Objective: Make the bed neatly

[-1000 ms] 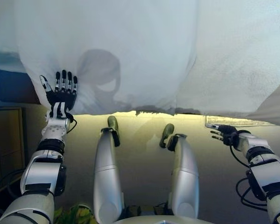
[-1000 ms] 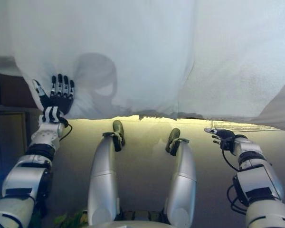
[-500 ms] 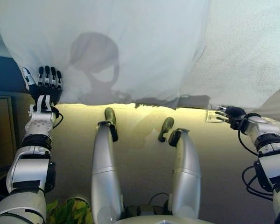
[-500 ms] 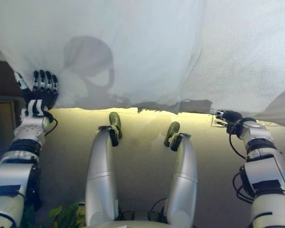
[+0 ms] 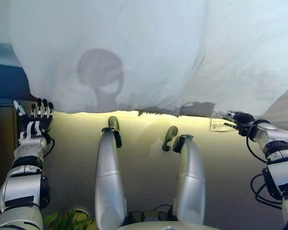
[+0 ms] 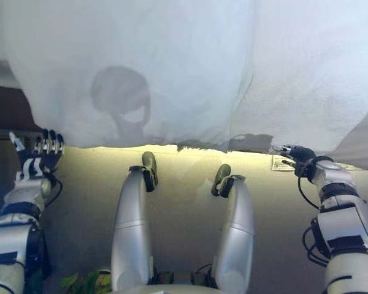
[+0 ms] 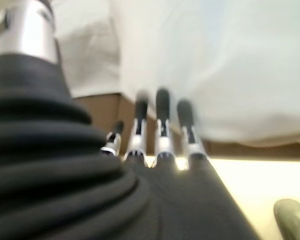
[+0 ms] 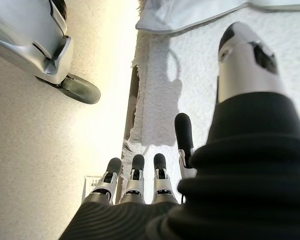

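A smooth white sheet (image 5: pixel 110 48) hangs over the bed's near edge, its hem just above the floor. A rougher white blanket (image 5: pixel 249 57) lies to its right, partly under it. My left hand (image 5: pixel 32 122) is open with straight fingers just below the sheet's lower left corner; in the left wrist view the fingers (image 7: pixel 162 107) point at the sheet (image 7: pixel 215 65) and hold nothing. My right hand (image 5: pixel 241 120) is open, with its fingers (image 8: pixel 135 172) reaching towards the blanket's fringed edge (image 8: pixel 140 115) beside a white tag (image 5: pixel 222 125).
The bed's dark blue side (image 5: pixel 5 81) shows left of the sheet, with a brown wooden cabinet (image 5: pixel 0 143) below it. Pale floor (image 5: pixel 144 182) runs along the bed's edge. A green leafy thing (image 5: pixel 67 220) lies at the lower left.
My left hand slid down and to the left off the sheet's face to below its corner. My right hand moved to the blanket's edge by the tag. The view shifted a little.
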